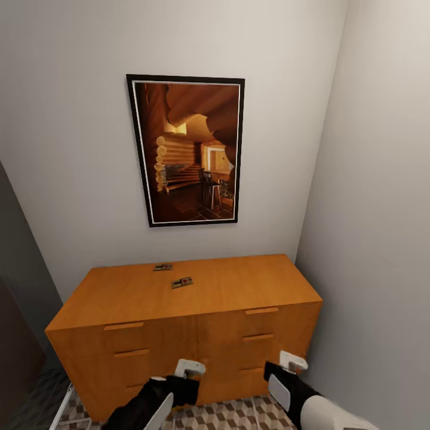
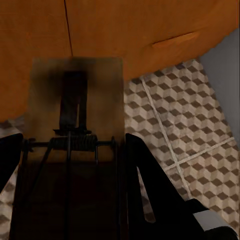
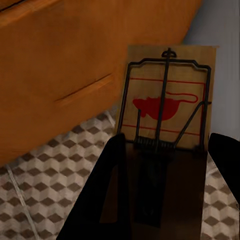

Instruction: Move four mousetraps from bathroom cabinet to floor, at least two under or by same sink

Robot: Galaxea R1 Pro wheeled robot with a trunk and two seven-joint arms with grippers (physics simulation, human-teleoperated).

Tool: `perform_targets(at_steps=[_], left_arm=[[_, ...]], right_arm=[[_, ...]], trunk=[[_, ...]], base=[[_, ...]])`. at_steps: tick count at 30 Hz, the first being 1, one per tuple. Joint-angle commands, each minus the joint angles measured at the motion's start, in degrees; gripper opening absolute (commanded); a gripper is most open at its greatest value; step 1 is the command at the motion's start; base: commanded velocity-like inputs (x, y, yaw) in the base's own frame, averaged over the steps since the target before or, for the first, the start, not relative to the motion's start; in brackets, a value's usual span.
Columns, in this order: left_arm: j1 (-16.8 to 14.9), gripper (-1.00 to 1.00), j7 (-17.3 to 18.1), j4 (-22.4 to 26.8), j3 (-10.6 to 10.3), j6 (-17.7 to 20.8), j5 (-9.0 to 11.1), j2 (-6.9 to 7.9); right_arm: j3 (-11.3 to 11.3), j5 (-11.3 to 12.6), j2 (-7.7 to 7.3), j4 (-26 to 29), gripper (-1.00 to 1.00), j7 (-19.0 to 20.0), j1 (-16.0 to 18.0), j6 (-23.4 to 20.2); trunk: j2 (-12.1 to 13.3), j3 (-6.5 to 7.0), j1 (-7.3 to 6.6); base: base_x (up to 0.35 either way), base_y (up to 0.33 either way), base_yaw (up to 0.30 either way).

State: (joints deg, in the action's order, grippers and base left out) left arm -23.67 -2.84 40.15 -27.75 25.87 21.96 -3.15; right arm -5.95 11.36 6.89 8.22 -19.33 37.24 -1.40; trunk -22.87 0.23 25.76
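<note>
Since each hand already grips a trap, left hand (image 2: 70, 190) clamped on one mousetrap (image 2: 75, 100) and right hand (image 3: 165, 185) on another mousetrap (image 3: 167, 100), I'd back off from the cabinet (image 1: 239, 286) and set both flat on the bathroom floor (image 1: 227, 415) by the sink. Two more traps (image 1: 182, 282) sit on top.

The cabinet (image 1: 179, 322) is standing right ahead, filling the nook wall to wall and blocking the way forward, with a framed picture (image 1: 186, 150) hanging above it. Two mousetraps (image 1: 182, 282) are lying near the back of its top, the rest sitting bare and reachable from above. Below both arms, the bathroom floor (image 1: 239, 417) is lying open.
</note>
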Motion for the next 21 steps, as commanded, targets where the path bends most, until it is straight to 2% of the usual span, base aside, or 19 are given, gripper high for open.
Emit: perform_targets(at_steps=[1,4,7,10,11,14,16,17,18,19,21], left_arm=[[0.1,-1.00,-0.3,-4.0,-0.2,-3.9,2.4,0.84],[0.3,-1.00,0.0,-12.8,-0.2,-12.2,5.5,1.57],[0.4,-1.00,0.2,-24.5,-0.2,-23.9,8.0,1.94],[0.4,-1.00,0.9,-31.8,-0.1,-30.5,8.7,2.13],[0.4,-1.00,1.1,-33.2,-0.1,-31.7,8.8,2.18],[0.4,-1.00,2.7,-38.8,0.0,-37.6,9.7,2.42],[0.4,-1.00,3.8,-42.0,0.1,-42.9,12.5,3.25],[0.4,-1.00,4.1,-42.5,0.1,-44.2,13.4,3.56],[0.7,-1.00,4.5,-43.2,0.2,-46.8,15.5,4.31],[1.1,-1.00,5.1,-43.7,0.2,-49.2,17.6,5.08],[2.1,-1.00,6.4,-44.1,0.2,-52.4,20.2,5.97]], right_arm=[[-0.2,-2.6,0.05,-3.8,-1.00,1.8,0.0,2.6],[-0.2,-7.6,-0.03,-8.9,-1.00,5.3,-0.2,5.8],[-0.2,-14.3,-0.10,-11.6,-1.00,8.5,-1.0,7.6],[-0.1,-17.9,-0.11,-12.2,-1.00,9.4,-2.7,8.8],[-0.1,-18.5,-0.11,-12.3,-1.00,9.5,-3.1,9.2],[-0.1,-22.0,-0.15,-12.4,-1.00,9.7,-5.9,13.0],[-0.2,-25.2,-0.32,-12.5,-1.00,9.8,-8.3,19.1],[-0.2,-25.9,-0.41,-12.5,-1.00,9.8,-8.9,20.9],[-0.2,-27.2,-0.69,-12.5,-1.00,9.8,-10.1,24.8],[-0.2,-28.1,-1.07,-12.5,-1.00,9.8,-11.4,28.4],[-0.2,-29.0,-1.74,-12.5,-1.00,9.8,-13.2,32.4]], trunk=[[0.0,0.00,0.03],[0.0,0.00,0.03],[0.0,0.00,0.03],[0.0,0.00,0.03],[0.0,0.00,0.03],[0.0,0.00,0.03],[0.0,0.00,0.03],[0.0,0.00,0.03],[0.0,0.00,0.03],[0.0,0.00,0.03],[0.0,0.00,0.03]], base=[[0.000,0.000,0.000],[0.000,0.000,0.000],[0.000,0.000,0.000],[0.000,0.000,0.000],[0.000,0.000,0.000],[0.000,0.000,0.000],[0.000,0.000,0.000],[0.000,0.000,0.000],[0.000,0.000,0.000],[0.000,0.000,0.000],[0.000,0.000,0.000]])
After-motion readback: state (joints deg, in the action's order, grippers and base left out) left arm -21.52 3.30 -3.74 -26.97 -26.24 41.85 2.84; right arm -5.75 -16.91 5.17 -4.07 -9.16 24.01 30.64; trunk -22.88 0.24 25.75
